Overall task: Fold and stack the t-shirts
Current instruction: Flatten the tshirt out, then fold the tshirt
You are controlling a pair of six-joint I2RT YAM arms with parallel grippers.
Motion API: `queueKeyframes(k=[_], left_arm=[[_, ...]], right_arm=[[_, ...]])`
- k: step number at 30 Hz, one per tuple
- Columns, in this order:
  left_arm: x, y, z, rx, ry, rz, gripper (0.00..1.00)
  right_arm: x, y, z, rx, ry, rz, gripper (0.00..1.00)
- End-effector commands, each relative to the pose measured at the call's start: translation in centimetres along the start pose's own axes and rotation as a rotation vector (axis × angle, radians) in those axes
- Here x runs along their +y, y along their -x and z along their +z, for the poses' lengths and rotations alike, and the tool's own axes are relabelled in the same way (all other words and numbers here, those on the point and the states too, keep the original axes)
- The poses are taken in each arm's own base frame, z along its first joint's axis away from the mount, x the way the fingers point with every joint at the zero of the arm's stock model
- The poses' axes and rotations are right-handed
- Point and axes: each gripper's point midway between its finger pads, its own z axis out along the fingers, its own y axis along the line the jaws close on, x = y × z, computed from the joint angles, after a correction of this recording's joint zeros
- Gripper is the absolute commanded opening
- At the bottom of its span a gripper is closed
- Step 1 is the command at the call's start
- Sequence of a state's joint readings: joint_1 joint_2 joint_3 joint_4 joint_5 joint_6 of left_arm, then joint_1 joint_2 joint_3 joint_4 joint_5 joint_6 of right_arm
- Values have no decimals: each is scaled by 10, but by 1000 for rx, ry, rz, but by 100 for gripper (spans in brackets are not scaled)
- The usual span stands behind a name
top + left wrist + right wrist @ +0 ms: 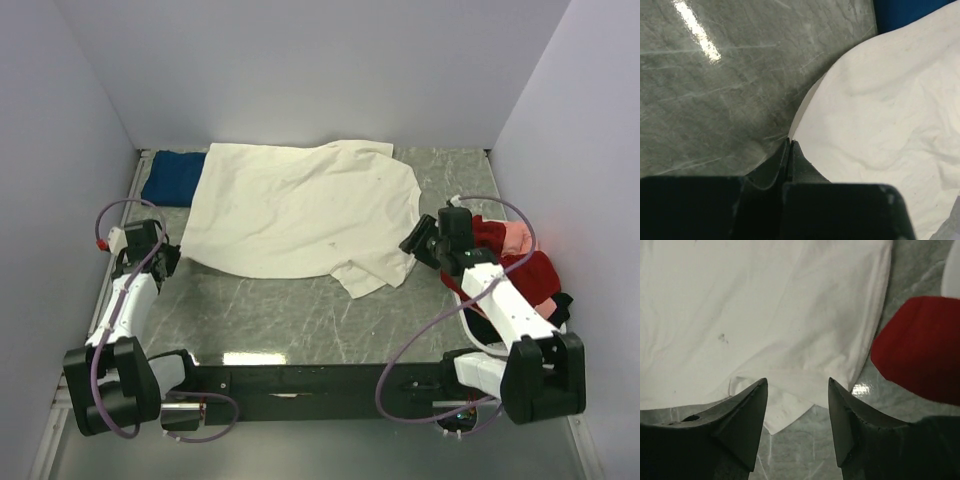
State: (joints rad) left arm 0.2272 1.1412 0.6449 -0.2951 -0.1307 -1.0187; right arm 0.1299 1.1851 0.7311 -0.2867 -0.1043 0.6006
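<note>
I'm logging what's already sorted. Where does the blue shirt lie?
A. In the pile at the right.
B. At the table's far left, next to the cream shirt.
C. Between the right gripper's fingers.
B: the blue shirt lies in the far left corner, its edge meeting the spread cream shirt.

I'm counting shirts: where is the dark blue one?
In the top view, the blue shirt lies at the far left corner of the table, right against the cream shirt's left edge.
</note>
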Motion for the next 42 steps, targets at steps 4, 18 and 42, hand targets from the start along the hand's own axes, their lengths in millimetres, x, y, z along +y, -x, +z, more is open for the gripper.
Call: queueKeyframes(k=[4, 18, 42], left_arm=[[-9, 16, -11, -83, -53, -51, 0], [-9, 14, -20, -83, -87, -36, 0], [-20, 16, -26, -83, -145, -33, 0]], right_arm=[[-10, -18, -22, -59, -2, -8, 59], [50, -109, 10, 48, -8, -317, 54], [61, -194, 6, 361, 10, -430, 8]])
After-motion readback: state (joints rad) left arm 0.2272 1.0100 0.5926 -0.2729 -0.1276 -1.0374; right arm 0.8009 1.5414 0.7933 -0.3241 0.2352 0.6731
